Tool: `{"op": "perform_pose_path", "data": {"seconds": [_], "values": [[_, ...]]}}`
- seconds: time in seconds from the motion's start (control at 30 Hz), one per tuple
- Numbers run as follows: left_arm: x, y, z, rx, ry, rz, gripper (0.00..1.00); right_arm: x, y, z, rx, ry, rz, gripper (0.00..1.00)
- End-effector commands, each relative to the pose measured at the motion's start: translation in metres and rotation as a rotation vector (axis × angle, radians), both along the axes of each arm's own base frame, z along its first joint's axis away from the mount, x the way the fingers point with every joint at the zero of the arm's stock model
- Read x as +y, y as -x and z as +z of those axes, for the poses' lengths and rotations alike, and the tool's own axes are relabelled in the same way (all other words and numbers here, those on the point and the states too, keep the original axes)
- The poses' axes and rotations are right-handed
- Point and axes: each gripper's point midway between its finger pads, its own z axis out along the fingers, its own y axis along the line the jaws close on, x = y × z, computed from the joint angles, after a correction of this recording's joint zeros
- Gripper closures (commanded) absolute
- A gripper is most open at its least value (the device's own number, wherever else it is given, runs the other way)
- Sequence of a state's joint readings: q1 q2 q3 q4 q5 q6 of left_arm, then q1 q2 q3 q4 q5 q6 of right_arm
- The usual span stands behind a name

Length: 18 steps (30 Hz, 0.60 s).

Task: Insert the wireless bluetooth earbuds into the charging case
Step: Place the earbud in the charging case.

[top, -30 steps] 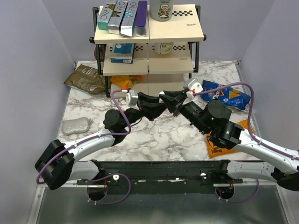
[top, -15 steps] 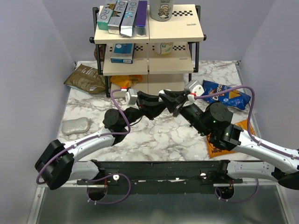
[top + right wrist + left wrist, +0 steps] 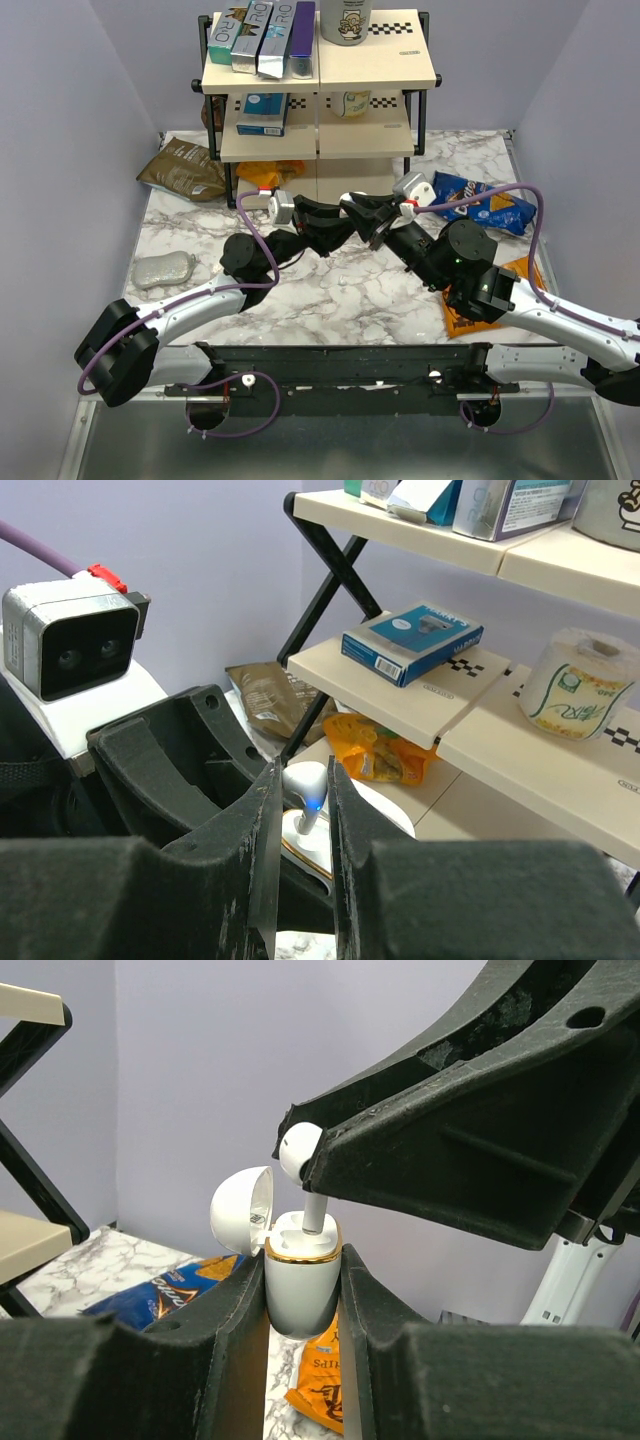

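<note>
**A:** Left claw (image 3: 304, 1325), state?

**B:** Clenched on a white, egg-shaped plastic charging case with a gold rim (image 3: 298, 1285). The case is held upright between the fingers. Its domed white lid (image 3: 240, 1210) is flipped open to one side.

**A:** Right claw (image 3: 302, 815)?

**B:** Closed on a white, stemmed plastic earbud (image 3: 300, 1150). The round head is pinched at the fingertips. The stem is pointed down with its lower end inside the case's mouth, and the head is kept above the rim. A blue light is noted on the stem in the right wrist view.

**A:** Where is this placed?

**B:** Both claws are met in the air over the far middle of the white marbled tabletop (image 3: 330, 290), just in front of the cream three-tier shelf rack (image 3: 320, 100). A blue crisp bag (image 3: 480, 205) is noted toward the far right corner. An orange packet (image 3: 458, 318) is partly covered by the right arm near the right edge. A brown pouch (image 3: 183, 168) is noted at the far left corner.
</note>
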<state>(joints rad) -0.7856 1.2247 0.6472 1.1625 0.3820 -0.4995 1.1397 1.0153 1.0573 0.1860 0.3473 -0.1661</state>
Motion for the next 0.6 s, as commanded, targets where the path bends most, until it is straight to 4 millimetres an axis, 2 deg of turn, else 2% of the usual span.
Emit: {"op": "perform_pose_path", "data": {"seconds": [0.0,0.57], "values": [[0.007,0.005,0.026,-0.047,0.057,0.006,1.0,0.004,0.0,-0.003,0.003,0.007,0.0,0.99],[0.01,0.009,0.027,-0.085,0.059,0.008,1.0,0.007,0.002,-0.016,0.026,0.065,0.019,0.99]]}}
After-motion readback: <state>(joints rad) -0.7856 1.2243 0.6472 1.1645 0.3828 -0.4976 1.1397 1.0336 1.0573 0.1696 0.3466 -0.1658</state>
